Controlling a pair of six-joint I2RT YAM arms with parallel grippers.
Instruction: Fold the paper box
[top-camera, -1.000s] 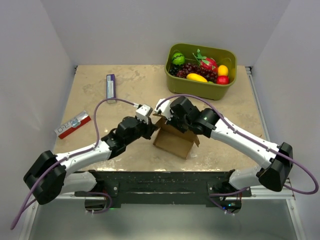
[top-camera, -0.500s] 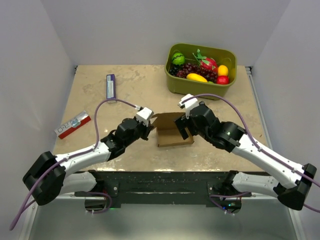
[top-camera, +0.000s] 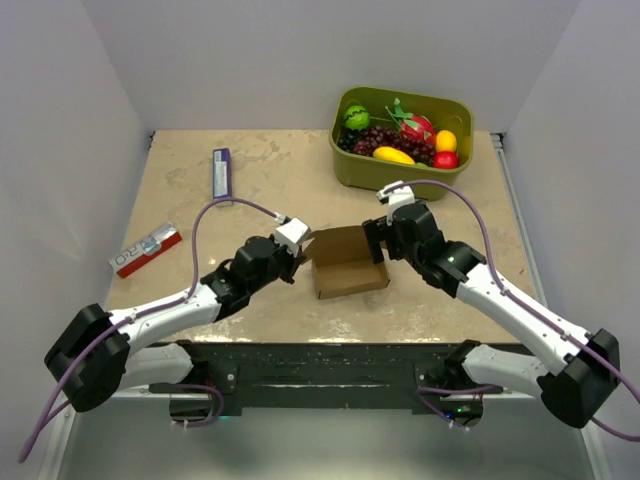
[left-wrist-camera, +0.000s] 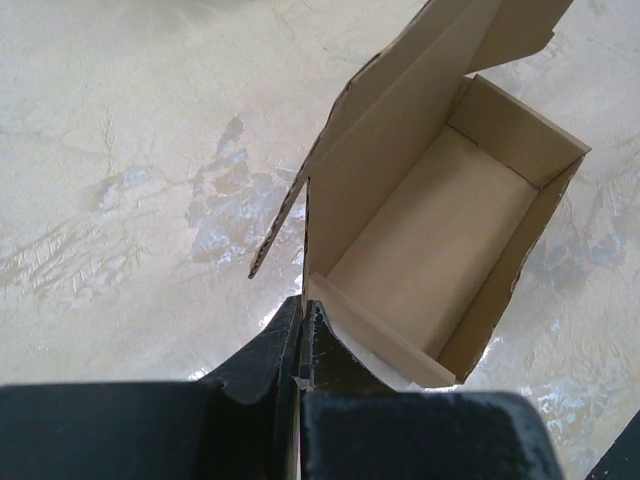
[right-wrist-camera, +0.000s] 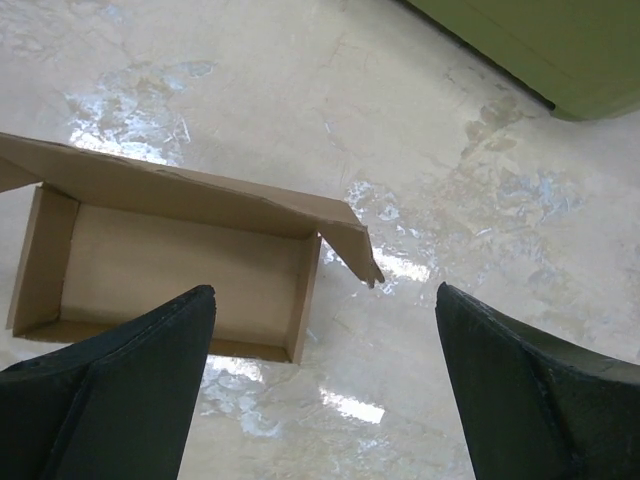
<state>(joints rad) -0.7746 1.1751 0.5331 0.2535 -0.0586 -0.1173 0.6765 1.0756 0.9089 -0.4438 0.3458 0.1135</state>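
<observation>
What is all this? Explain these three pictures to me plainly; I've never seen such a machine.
Two robot arms are bolted at the near edge of a table. The overhead picture looks down from behind them; the other two come from cameras on their wrists. The left gripper pinches one end of an open brown paper box. The right gripper is open above the box's other end, holding nothing. Also on the table: a green bin of fruit, a red-and-white box, a purple-and-white box.

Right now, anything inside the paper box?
Nothing visible: both wrist views show the paper box holding only its bare cardboard floor and walls. The left gripper, shut on a raised flap, hides a bit of the corner there.
</observation>
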